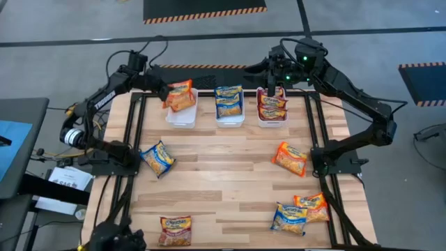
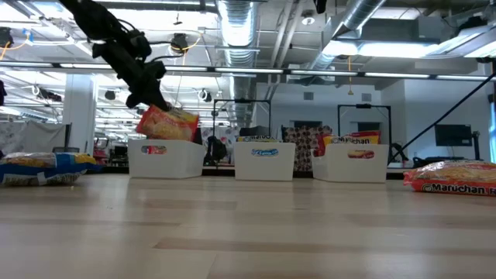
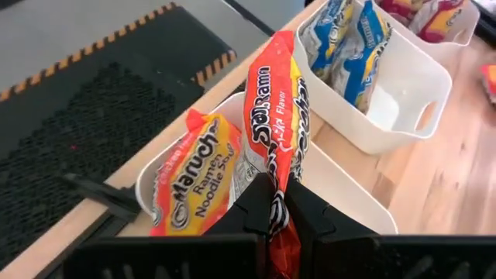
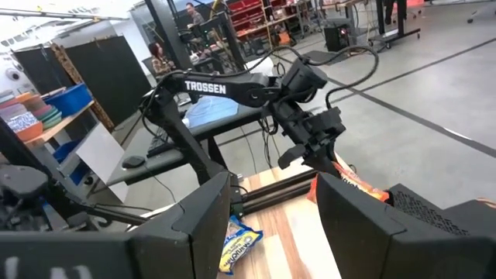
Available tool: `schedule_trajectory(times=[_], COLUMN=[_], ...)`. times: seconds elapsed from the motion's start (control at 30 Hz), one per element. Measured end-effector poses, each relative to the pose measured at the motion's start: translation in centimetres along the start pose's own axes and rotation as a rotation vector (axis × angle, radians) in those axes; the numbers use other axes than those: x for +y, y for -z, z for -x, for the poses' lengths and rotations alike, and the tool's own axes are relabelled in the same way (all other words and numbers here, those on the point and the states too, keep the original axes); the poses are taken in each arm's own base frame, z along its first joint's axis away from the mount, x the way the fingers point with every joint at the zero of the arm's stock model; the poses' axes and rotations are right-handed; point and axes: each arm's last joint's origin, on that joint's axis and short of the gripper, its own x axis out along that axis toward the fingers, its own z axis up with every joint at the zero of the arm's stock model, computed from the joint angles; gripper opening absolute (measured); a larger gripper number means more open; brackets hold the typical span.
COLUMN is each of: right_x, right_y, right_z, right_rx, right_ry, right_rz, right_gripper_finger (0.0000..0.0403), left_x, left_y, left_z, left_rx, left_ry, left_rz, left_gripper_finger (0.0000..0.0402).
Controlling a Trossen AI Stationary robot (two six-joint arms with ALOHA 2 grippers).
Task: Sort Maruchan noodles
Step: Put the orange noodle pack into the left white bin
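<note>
A wooden counter [image 1: 230, 174] carries three white bins along its far edge. The left end effector [image 1: 166, 93] pinches an orange packet [image 1: 180, 95] by its edge just above the left bin [image 1: 182, 116], where another orange packet [image 3: 194, 182] stands. The right end effector [image 1: 270, 82], fingers spread and holding nothing, hovers over the right bin [image 1: 272, 120] of red packets [image 1: 272, 106]. Five more packets lie loose on the counter.

"Maruchan" on orange packet [image 3: 194, 182], "TROSSEN" on left arm [image 4: 206, 87]
</note>
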Motion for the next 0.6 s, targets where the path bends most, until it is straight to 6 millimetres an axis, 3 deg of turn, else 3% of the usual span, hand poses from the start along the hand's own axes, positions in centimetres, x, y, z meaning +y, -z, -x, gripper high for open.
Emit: schedule_trajectory(times=[0.33,0.6], right_x=[0.0,0.0], right_y=[0.0,0.0], right_z=[0.0,0.0], right_rx=[0.000,0.000], right_ry=[0.000,0.000], right_rz=[0.000,0.000], right_gripper_finger=[0.0219,0.0219], left_x=[1.4,1.9], left_y=[0.5,1.4], left_z=[-4.4,-6.4], left_rx=[0.047,0.095], left_ry=[0.005,0.066], left_rz=[0.036,0.100], left_gripper_finger=[0.0000,0.0005])
